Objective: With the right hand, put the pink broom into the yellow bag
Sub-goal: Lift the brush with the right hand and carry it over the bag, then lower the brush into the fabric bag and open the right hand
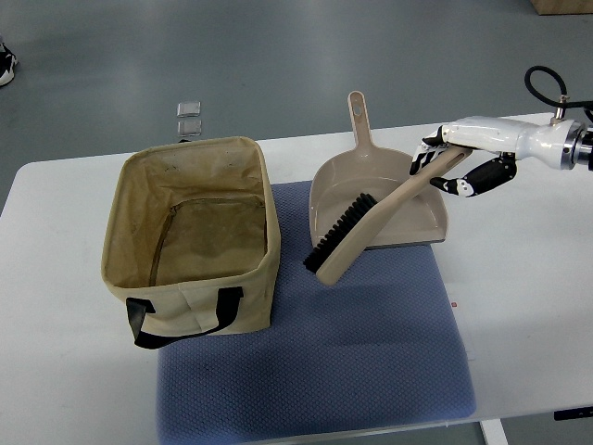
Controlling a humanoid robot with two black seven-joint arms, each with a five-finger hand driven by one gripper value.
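The broom (371, 228) is a beige-pink hand brush with black bristles. It is held in the air, slanted above the matching dustpan (371, 190), bristle end down-left over the blue mat (315, 371). My right hand (454, 167) comes in from the right edge and is shut on the broom's handle end above the dustpan's right side. The yellow fabric bag (190, 236) stands open on the left of the mat, with black handles, and nothing shows inside it. The left arm is not in view.
The white table (528, 278) carries the mat. Two small clear blocks (189, 119) lie on the floor beyond the table's far edge. A black cable (547, 88) loops above my right forearm.
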